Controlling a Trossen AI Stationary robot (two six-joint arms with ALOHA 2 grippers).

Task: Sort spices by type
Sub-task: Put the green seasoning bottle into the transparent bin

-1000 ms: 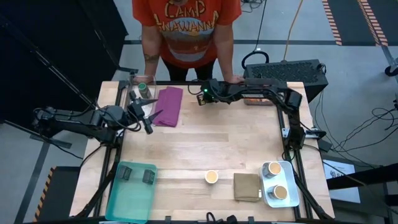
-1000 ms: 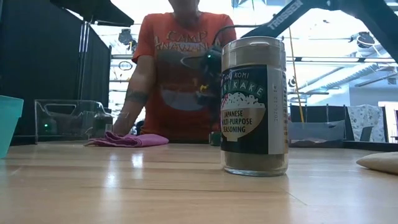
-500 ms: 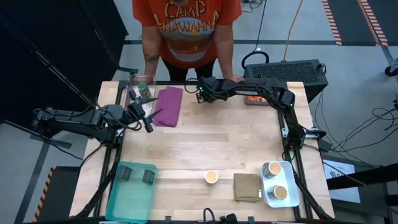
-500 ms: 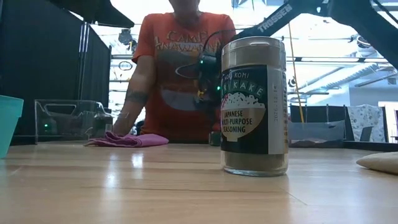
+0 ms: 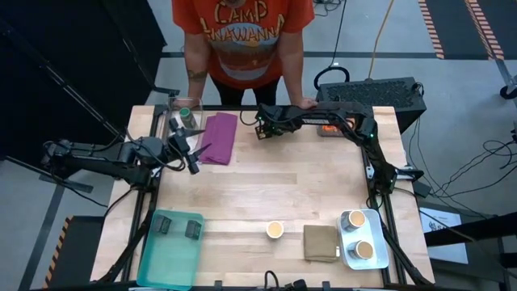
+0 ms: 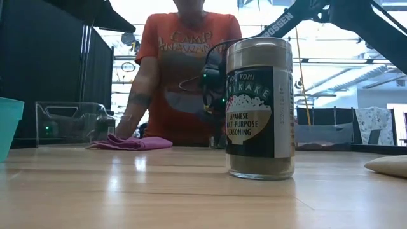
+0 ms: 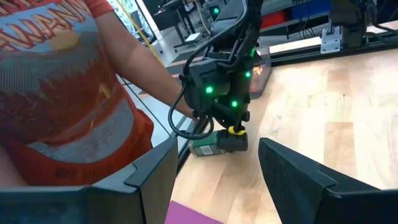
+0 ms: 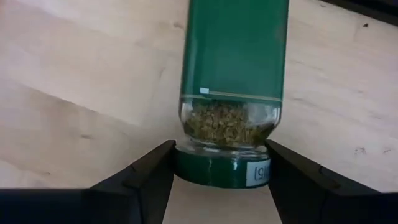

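Your right gripper (image 5: 262, 130) sits at the table's far edge, just right of the purple cloth (image 5: 218, 137), its fingers (image 8: 146, 180) closed on the lid end of a green-labelled jar (image 8: 233, 93) lying on its side on the wood. Your left gripper (image 5: 192, 158) hovers just left of the purple cloth, jaws parted and holding nothing.
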